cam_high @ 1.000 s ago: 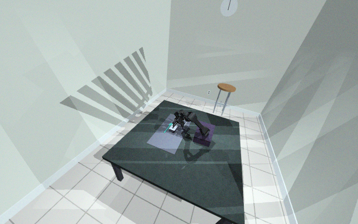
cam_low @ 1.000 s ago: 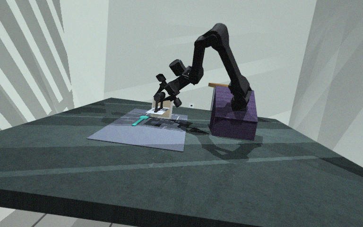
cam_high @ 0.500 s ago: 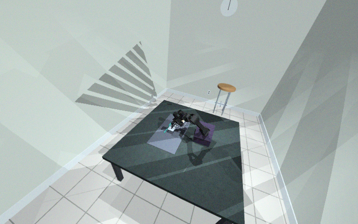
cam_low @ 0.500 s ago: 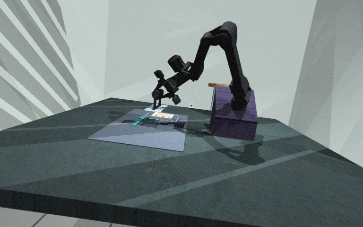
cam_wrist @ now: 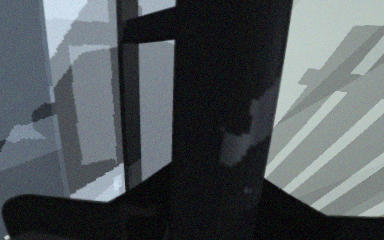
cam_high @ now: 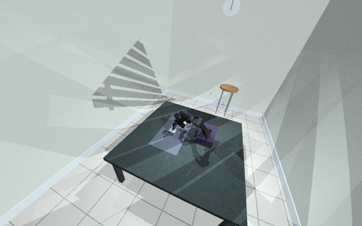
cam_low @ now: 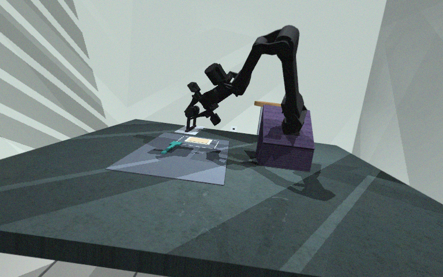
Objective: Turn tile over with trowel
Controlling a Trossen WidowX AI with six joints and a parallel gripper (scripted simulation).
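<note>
The tile (cam_high: 184, 122) (cam_low: 198, 140) lies flat on the mat (cam_high: 170, 146) (cam_low: 183, 169), its tan face with a pale border facing up. It appears to lie within the dashed outline (cam_low: 217, 141). I cannot make out a mark on it. My gripper (cam_low: 192, 111) (cam_wrist: 207, 167) is shut on the trowel's dark handle (cam_wrist: 225, 90). The trowel's pale blade (cam_high: 173, 130) (cam_low: 192, 131) (cam_wrist: 95, 105) hangs flat or nearly flat below the handle, beside the tile. Its gap to the mat is hard to tell. The handle hides much of the wrist view.
A teal T-shaped tool (cam_high: 168, 131) (cam_low: 169, 147) lies on the mat beside the outline. The arm stands on a purple block (cam_high: 204, 142) (cam_low: 285, 156) to the right of the mat. A stool (cam_high: 229, 88) stands on the floor behind the table (cam_high: 160, 170) (cam_low: 146, 209).
</note>
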